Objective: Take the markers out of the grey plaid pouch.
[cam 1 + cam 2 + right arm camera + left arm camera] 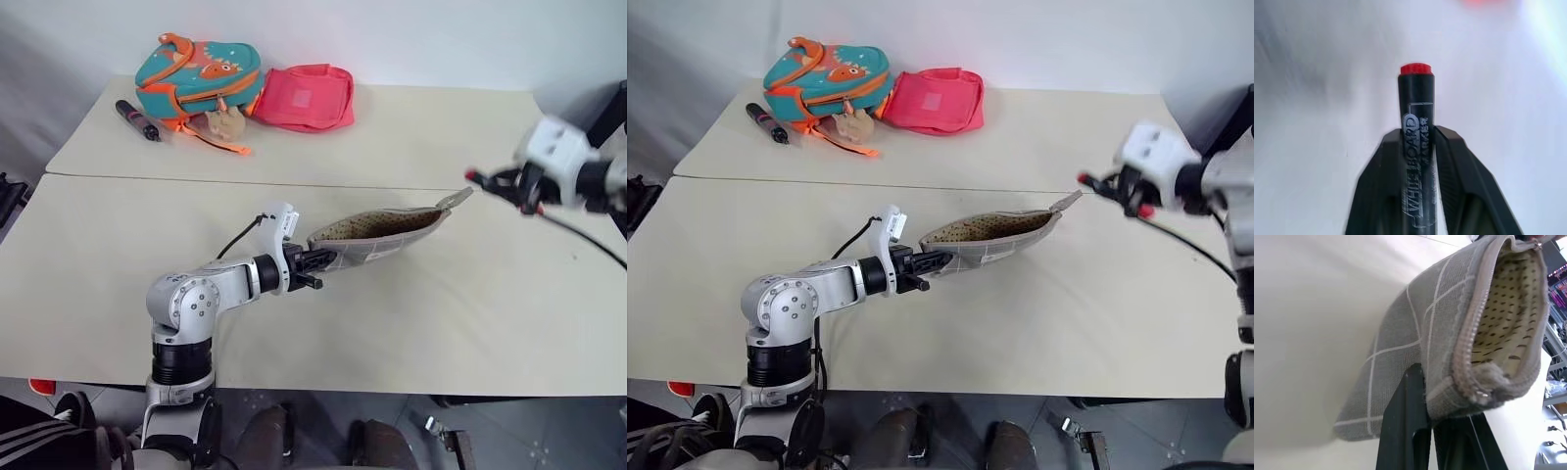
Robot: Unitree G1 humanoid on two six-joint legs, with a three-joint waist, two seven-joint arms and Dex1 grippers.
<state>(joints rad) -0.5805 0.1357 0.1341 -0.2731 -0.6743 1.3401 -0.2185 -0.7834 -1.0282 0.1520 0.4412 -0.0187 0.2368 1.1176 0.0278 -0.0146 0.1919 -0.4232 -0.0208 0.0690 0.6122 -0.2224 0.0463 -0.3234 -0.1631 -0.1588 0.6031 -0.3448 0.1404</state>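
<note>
While the left gripper (315, 262) is pinching the near end of the grey plaid pouch (387, 235), holding it open-mouthed above the table (118, 284), the right gripper (1418, 142), out at three o'clock, is clamping a dark marker (1417, 127) with a red end.

The left arm reached toward two o'clock across the middle, its left gripper (315, 261) clamped tight on the near end of the grey plaid pouch (387, 231). The right gripper (490, 178) hung at three o'clock, pointing toward nine, fingers pinching a dark marker (1417, 132).
</note>
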